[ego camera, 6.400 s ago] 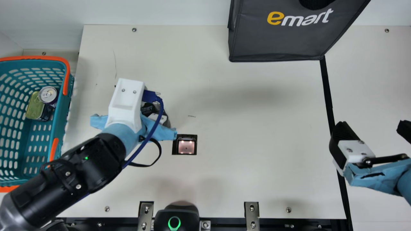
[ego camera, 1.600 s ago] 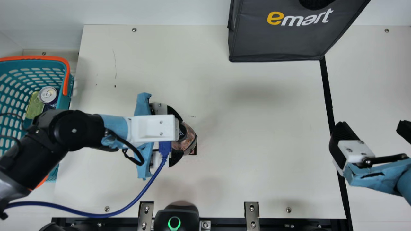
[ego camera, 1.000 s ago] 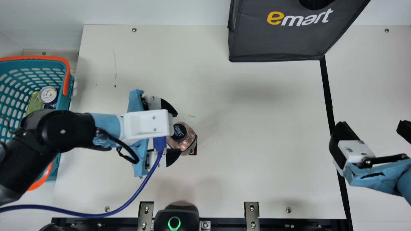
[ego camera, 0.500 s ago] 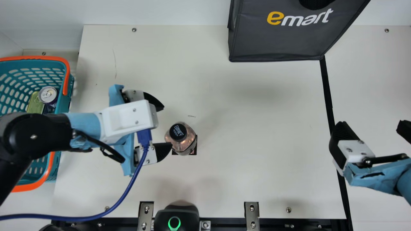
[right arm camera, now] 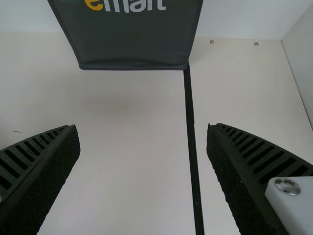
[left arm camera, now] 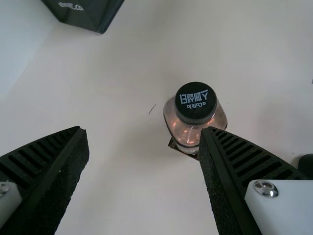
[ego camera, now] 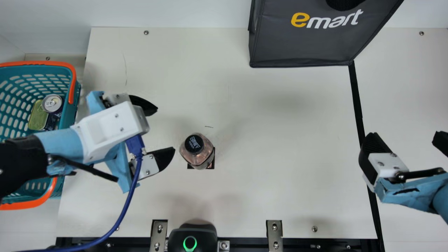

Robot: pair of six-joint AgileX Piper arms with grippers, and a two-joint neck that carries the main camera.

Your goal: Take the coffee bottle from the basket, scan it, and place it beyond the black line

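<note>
From the bottle [ego camera: 200,154] to the line [ego camera: 356,94], I have a wide open lane across the tabletop [ego camera: 273,175]. The bag [ego camera: 301,45] blocks the far edge, right of its middle. My right end effector [ego camera: 405,138] obstructs the line's nearer stretch. At the left edge, my left arm reaches over the basket.

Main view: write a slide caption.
Clear black-capped coffee bottle standing over the flat black scanner, the black ribbed left gripper open nearby.
</note>
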